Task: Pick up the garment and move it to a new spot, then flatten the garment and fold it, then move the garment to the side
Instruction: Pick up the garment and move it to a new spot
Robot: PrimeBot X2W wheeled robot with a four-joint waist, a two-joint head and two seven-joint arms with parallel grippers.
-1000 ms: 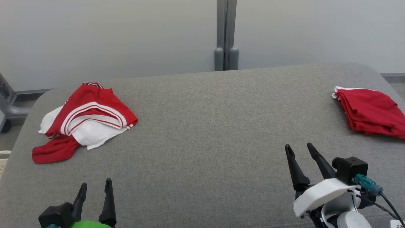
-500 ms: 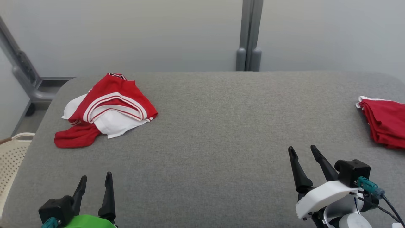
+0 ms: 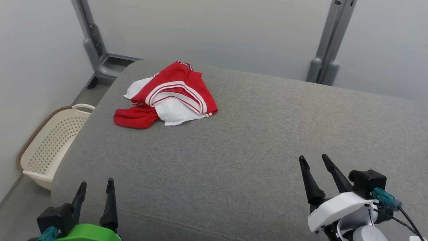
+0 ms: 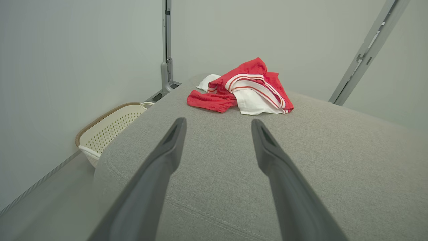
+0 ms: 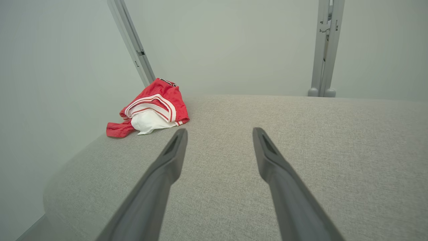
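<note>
Grey cloth covers the big table (image 3: pixel 254 140) in front of me, with a pale wall (image 3: pixel 207 30) behind it and two grey posts (image 3: pixel 329 43) standing at the far edge. The garment (image 3: pixel 167 97) is a red and white heap with white stripes. It lies near the far left corner of the table, all bunched up, with one red bit sticking out toward the left edge. Nothing is touching it.

My left fingers (image 3: pixel 108 204) sit low over the near left corner of the table. They are spread wide apart and hold nothing. My right fingers (image 3: pixel 311 184) sit over the near edge, further to the right. They are spread wide too, and they hold nothing. Both pairs point toward the far edge and are well apart from the garment. From each wrist I see my two dark fingers with bare grey table between them and the garment far ahead.

Since a second ago the whole picture from my head has slid over, so my head camera has turned to the left. The garment has not moved on the table. It just sits closer to the middle of my view now. A cream basket (image 3: pixel 50 144) with little holes has come into sight on the floor (image 3: pixel 20 214), just beside the left edge of the table. My fingers are as wide open as they were before.
</note>
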